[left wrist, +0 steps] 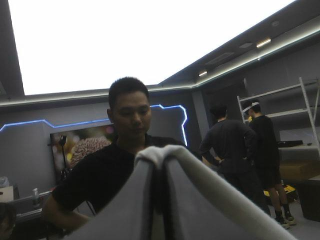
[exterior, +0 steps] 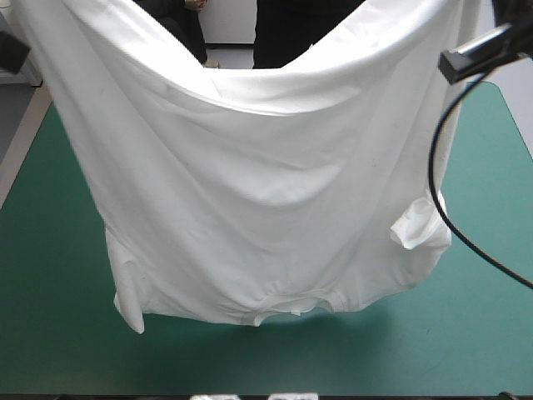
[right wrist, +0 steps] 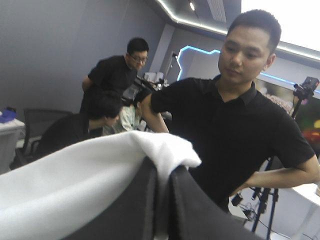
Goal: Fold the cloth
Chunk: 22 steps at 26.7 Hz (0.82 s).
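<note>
Pinching one raised T-shirt [exterior: 266,192], left gripper [left wrist: 160,172] and right gripper [right wrist: 163,172] both stand nearly closed.

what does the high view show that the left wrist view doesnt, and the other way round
Only the high view: most of the T-shirt hanging spread wide over the teal-green cover, collar lowest, one sleeve bunched toward the table's right edge. Only the left wrist view: the left gripper, its black fingers all but shut, a fold of fabric pinched at their tips. Both: the white T-shirt held up.
</note>
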{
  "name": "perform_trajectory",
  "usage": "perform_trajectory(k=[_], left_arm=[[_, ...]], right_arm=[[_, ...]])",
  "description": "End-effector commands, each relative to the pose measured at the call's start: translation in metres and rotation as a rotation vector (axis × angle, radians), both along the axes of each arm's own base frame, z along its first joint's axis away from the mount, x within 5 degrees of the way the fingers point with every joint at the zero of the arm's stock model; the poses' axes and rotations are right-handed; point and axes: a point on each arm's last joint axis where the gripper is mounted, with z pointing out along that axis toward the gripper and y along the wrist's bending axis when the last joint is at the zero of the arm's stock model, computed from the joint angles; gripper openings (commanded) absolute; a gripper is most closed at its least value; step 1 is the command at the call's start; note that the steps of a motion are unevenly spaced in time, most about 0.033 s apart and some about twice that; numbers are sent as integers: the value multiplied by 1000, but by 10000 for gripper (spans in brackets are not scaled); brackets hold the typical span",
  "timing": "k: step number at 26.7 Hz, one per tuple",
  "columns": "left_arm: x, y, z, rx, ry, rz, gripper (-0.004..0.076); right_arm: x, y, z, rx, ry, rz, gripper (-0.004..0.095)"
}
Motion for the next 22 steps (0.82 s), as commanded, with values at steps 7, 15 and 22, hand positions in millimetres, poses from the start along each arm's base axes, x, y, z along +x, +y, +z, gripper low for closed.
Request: perform_trajectory(k=[7, 15, 22], left_arm=[[103, -13, -9, -173, -144, 152, -18], [118, -14, -2, -226, -235, 188, -17], [148, -32, -26, -84, -36, 136, -18]], right_arm=[[101, 28, -10, -1, -197, -153, -17], [118, 38, 6, 39, -330, -136, -17], [154, 42, -28, 20, -30, -193, -17]])
